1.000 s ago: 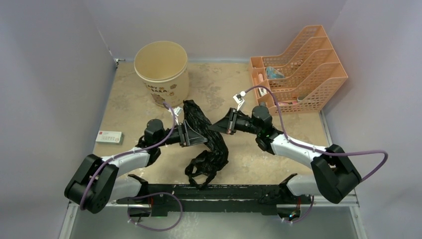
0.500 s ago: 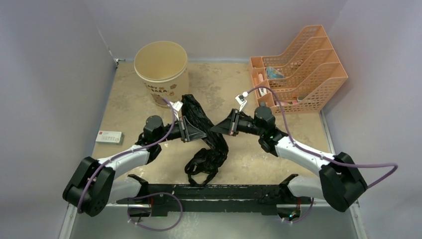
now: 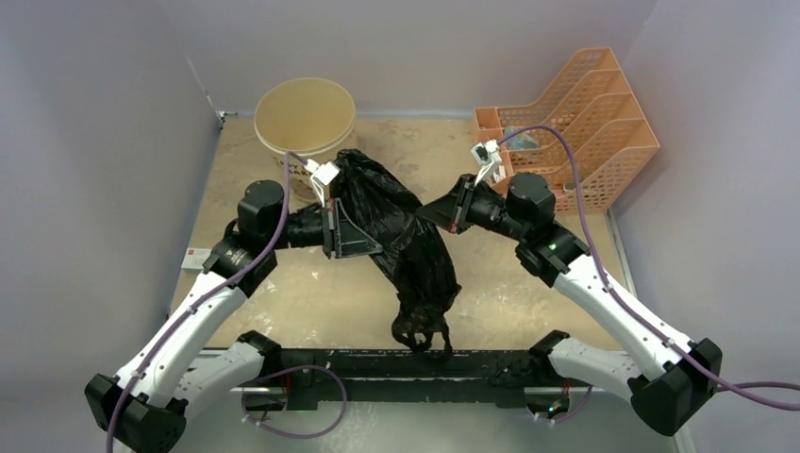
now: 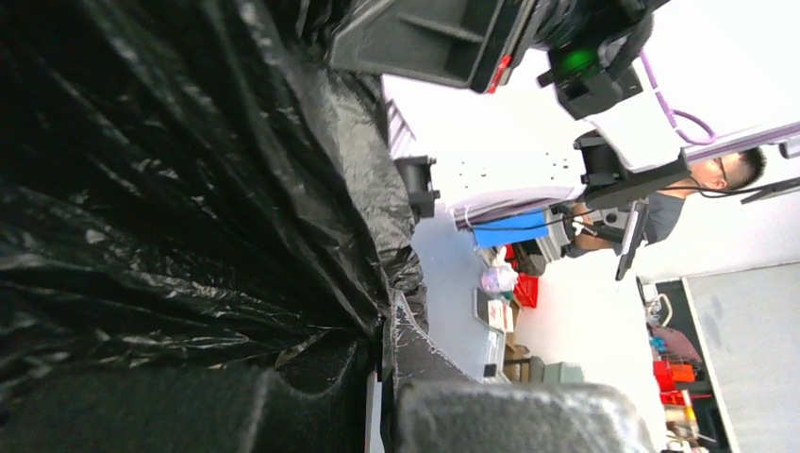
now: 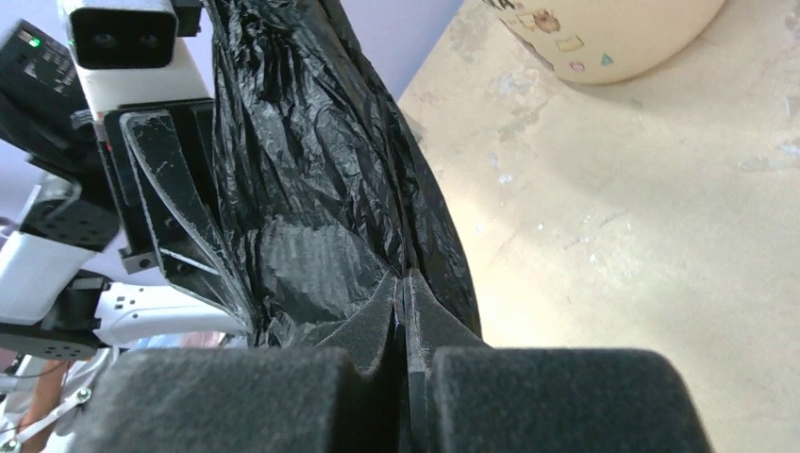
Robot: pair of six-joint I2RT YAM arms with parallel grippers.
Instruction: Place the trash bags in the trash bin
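A robotics lab: walled test table (image 3: 283,302), person (image 4: 665,212) among equipment beyond.

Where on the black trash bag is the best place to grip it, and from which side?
Probably the bunched upper film, away from the loop handles, pinched from opposite sides. The left gripper and right gripper hold the trash bag that way, jaws shut on thin folds, and it hangs lengthwise near the trash bin.
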